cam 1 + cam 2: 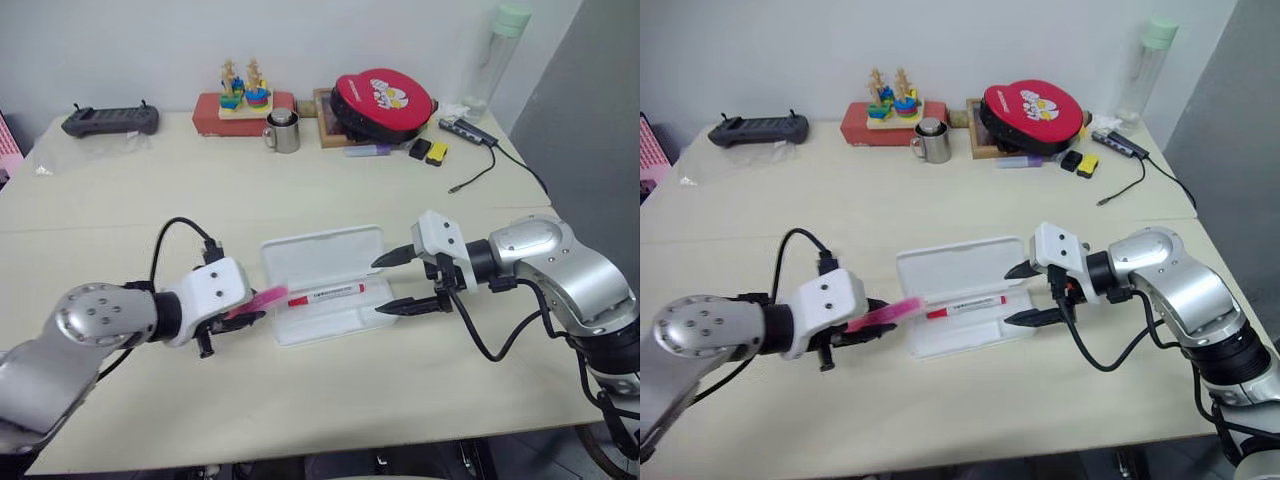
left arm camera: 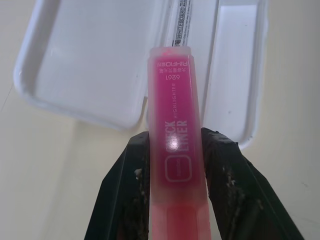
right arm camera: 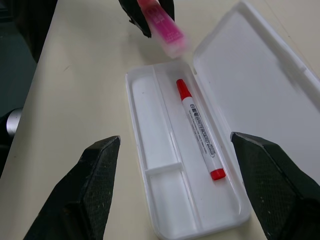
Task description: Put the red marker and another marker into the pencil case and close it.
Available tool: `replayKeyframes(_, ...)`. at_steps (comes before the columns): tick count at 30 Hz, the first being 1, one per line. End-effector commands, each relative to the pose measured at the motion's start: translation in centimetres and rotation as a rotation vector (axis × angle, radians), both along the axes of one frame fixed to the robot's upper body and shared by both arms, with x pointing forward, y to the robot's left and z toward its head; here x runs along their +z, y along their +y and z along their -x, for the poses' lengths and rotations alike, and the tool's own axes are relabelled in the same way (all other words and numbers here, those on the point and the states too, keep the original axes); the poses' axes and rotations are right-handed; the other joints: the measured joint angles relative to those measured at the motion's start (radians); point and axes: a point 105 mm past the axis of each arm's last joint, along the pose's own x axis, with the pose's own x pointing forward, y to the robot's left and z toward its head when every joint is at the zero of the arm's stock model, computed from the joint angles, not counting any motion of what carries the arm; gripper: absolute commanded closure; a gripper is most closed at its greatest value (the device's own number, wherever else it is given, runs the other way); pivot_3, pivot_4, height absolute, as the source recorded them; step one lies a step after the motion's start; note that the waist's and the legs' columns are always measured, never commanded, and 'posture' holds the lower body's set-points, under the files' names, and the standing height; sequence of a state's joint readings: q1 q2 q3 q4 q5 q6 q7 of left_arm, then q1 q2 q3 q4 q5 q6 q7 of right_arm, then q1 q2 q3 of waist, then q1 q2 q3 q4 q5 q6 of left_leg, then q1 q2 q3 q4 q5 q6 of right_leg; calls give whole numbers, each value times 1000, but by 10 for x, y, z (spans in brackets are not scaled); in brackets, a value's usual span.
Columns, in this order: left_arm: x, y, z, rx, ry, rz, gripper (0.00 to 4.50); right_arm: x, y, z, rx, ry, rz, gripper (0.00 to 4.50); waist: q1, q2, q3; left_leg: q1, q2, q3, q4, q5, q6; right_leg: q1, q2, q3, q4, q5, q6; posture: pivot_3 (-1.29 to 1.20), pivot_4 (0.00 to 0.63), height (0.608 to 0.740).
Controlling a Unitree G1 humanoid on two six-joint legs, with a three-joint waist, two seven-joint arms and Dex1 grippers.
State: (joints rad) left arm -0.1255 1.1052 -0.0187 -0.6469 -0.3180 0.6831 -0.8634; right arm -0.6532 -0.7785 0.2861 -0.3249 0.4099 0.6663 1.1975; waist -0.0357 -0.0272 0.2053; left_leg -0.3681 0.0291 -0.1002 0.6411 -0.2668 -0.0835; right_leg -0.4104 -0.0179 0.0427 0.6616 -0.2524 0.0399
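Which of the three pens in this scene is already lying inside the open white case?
The red marker, white-barrelled with a red cap, lies in the pencil case. The pink highlighter is in the left gripper; the purple marker lies far back.

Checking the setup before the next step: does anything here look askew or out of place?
Nothing stands out. The pencil case lies open and flat with the red marker in its long compartment; the pink highlighter is held straight in the left end effector near the case's end.
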Motion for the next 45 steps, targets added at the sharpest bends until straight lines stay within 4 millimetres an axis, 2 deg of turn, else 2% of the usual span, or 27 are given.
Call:
replayKeyframes(1, -1, -11, -7, -93, -65, -34, 3296, 9, 0, 2, 6, -40, -8, 781, 1, 0, 0, 0, 0, 0, 0, 0, 0, 0, 0, 0, 0, 1, -2, 0, 150, 740)
replayKeyframes(6, -17, -34, -10, -203, -37, -29, 3296, 17, -1, 1, 3, -48, -8, 781, 3, 1, 0, -2, 0, -1, 1, 0, 1, -1, 0, -1, 0, 1, -2, 0, 150, 740)
replayKeyframes(12, -23, -48, -13, -225, -18, 15, 3296, 21, 1, 3, 1, -44, -6, 781, 3, 0, 0, -2, 0, -1, 2, -1, 1, -1, 0, -1, 1, 0, 0, 0, 150, 740)
replayKeyframes(19, -33, -73, -16, -241, -6, 70, 3296, 18, 5, 6, -5, -41, -10, 781, 4, 0, 0, -3, 0, -1, 3, -1, 1, -1, 0, -1, 1, 1, 0, 0, 150, 740)
replayKeyframes(27, -39, -75, -15, -221, 16, 67, 3296, 14, 1, 5, -10, -39, -8, 781, 3, 0, 0, -2, 0, -2, 3, -1, 1, -1, 0, -1, 2, 1, 0, 0, 150, 740)
replayKeyframes(29, -40, -74, -15, -212, 25, 68, 2599, 13, 1, 5, -10, -38, -9, 781, 3, 0, 0, -2, 0, -2, 3, -1, 1, 0, 0, -1, 2, 1, 0, 0, 150, 740)
replayKeyframes(39, -31, -75, -23, -197, -1, 84, 766, 12, 0, 5, -11, -39, -9, 781, 3, 0, 0, -2, 0, -2, 4, -1, 1, 0, 0, -1, 2, 1, 0, 0, 150, 740)
replayKeyframes(43, 2, -70, -27, -165, -22, 194, 32, 12, -2, 2, -27, -47, -12, 781, 3, 0, 0, -2, 0, -2, 3, -1, 1, 0, 0, -1, 2, 1, -1, 0, 150, 740)
replayKeyframes(45, 13, -66, -27, -149, -23, 228, 32, 12, -3, 1, -32, -50, -12, 781, 3, 0, 0, -2, 0, -2, 4, -1, 1, 0, 0, -1, 2, 1, 0, 0, 150, 740)
